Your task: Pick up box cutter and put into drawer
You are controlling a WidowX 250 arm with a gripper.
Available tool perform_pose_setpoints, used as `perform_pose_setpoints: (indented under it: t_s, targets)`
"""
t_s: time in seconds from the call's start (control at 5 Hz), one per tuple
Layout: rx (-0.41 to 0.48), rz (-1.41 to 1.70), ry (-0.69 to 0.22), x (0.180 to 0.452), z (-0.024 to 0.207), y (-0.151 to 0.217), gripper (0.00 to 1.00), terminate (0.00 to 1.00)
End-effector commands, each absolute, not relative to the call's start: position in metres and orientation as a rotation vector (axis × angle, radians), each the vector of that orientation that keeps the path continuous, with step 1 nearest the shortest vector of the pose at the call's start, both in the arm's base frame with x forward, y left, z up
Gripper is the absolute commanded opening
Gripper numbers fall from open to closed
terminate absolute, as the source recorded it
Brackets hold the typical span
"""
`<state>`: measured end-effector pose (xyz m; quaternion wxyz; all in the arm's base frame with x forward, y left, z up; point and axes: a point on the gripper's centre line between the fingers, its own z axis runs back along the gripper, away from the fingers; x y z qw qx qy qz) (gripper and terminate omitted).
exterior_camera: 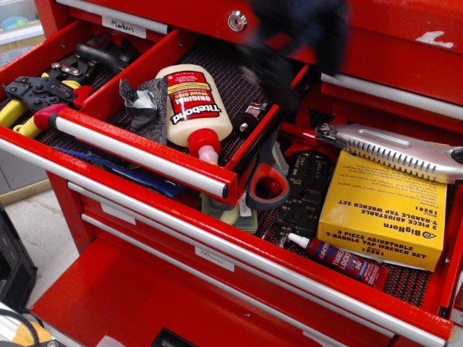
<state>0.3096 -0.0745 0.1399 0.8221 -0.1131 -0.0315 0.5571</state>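
Now | box cutter [394, 150] atop yellow box [383, 213] | jaws blurred

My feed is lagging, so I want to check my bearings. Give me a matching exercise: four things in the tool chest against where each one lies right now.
Things:
1. box cutter
2. wood glue bottle
3. threadlocker tube
4. yellow-handled pliers

Places:
A. in the far left tray
B. in front of the yellow box, near the drawer's front edge
C. on top of the yellow tap wrench box
D. in the middle tray, beside a grey rag

Pairs: 1-C, 2-D, 3-B, 4-A
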Motion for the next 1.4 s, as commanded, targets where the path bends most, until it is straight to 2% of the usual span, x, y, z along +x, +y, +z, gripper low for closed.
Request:
perform_pose_setpoints:
  t_s: [0.0, 0.2, 0.8, 1.2]
  targets:
    - [-0.242, 1.049, -0.121, 0.331, 0.148, -0.14, 1.0, 0.0]
    - [-0.187, 0.991, -0.16, 0.335, 0.137, -0.146, 1.0, 0.0]
    - [-0.105, 0.899, -0.23, 0.357, 0.11, -0.133, 1.0, 0.0]
    - [-0.17, 0.912, -0.24, 0.369, 0.1, -0.121, 1.0, 0.0]
